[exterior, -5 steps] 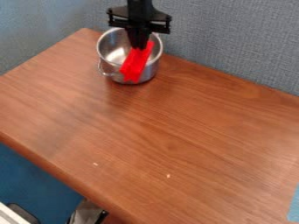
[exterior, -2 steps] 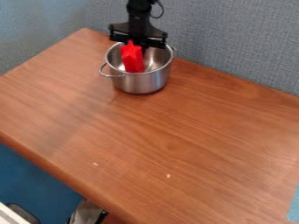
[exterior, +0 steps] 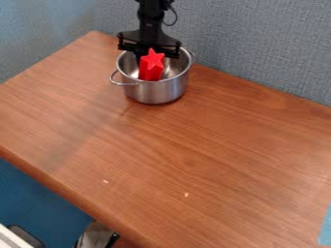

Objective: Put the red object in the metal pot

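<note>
Standing in the small steel pot (exterior: 158, 93), the red plastic bar (exterior: 153, 68) leans against or near the inner wall; its exact contact there cannot be made out. Its upper end reaches up to about the height of the rim, just under the gripper. The pot is upright, round and shiny, with straight sides and a small looped handle (exterior: 118, 79) on the side toward the left of the view.

Above it, the black gripper (exterior: 151, 49) points down over the mouth of the pot, its lower parts right at the top of the bar. Whether it grips the bar or has released it cannot be told. A dark cable (exterior: 173, 14) curves beside the arm.

Beneath the pot lies a reddish-brown wooden table (exterior: 195, 160) with visible grain and a couple of pale specks (exterior: 185, 195). Behind stands a gray-blue textured partition (exterior: 265, 53). Blue floor (exterior: 39, 199) shows at the lower left, along with a partly visible metallic item (exterior: 96, 235).
</note>
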Controlling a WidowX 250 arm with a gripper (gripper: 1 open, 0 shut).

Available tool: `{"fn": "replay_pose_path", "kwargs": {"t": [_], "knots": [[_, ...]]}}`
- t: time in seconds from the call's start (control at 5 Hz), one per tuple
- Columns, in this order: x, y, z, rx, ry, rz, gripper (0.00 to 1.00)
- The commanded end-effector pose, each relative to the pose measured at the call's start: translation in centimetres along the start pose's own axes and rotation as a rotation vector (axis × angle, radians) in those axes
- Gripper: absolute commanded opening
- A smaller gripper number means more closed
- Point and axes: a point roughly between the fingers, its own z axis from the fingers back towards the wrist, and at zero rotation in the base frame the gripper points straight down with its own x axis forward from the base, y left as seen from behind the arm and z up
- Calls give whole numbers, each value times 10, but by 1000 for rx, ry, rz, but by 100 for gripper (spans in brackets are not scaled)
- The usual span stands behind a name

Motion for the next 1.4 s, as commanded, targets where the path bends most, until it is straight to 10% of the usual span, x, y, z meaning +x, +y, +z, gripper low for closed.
{"fn": "replay_pose_path", "kwargs": {"t": [0.0, 1.2], "knots": [[15, 10, 16, 10, -59, 20, 0], [20, 12, -3, 39, -37, 19, 0]]}}
